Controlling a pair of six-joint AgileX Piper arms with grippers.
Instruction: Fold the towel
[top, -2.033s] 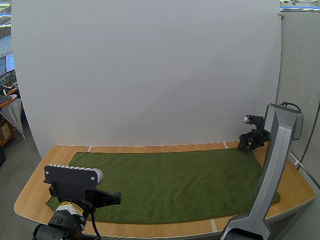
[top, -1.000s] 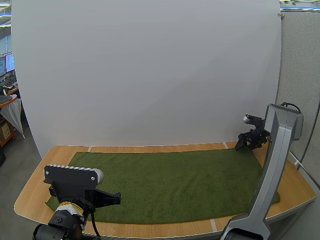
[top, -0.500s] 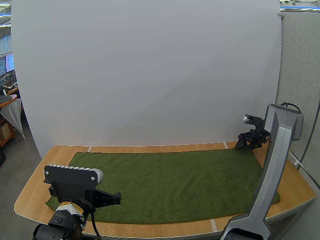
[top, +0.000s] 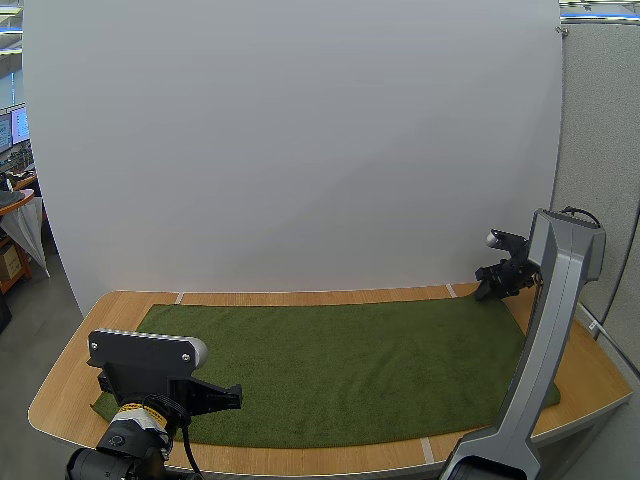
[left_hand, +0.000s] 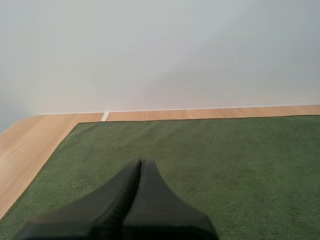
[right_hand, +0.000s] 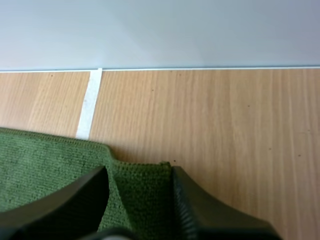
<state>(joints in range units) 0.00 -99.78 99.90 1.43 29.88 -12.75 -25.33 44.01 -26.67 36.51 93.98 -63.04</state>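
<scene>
High view vs 2 s ago: almost nothing differs. Only the right gripper (top: 486, 289), at the table's (top: 70, 388) far-right corner, has nudged over a hair; arm pose otherwise same. Towel (top: 350, 360) hasn't shifted: green, spread flat in one layer over most of the table, bare wood around it, no fold started. Right wrist view: fingers (right_hand: 65, 197) stand apart, not clamped, w/ the towel's far-right corner lying btwn them. That corner looks a bit rucked up off the table, w/ a white tape strip (right_hand: 90, 100) on the wood just beyond. Left gripper (left_hand: 140, 167) sits low over the table's near-left end, above the towel, fingers pressed together into one wedge, holding nothing; no motion there over the 2 s. Meaning for the task: prob. still the grasp step, approx. zero progress on the fold itself. The small shift reads as the right gripper fine-tuning its pos. on the corner before closing, which is a guess. Next needs: close on the corner, lift, carry it across the table. Risk: thin edge slips out if the pinch lands shallow; a one-arm pull may drag the whole towel.
</scene>
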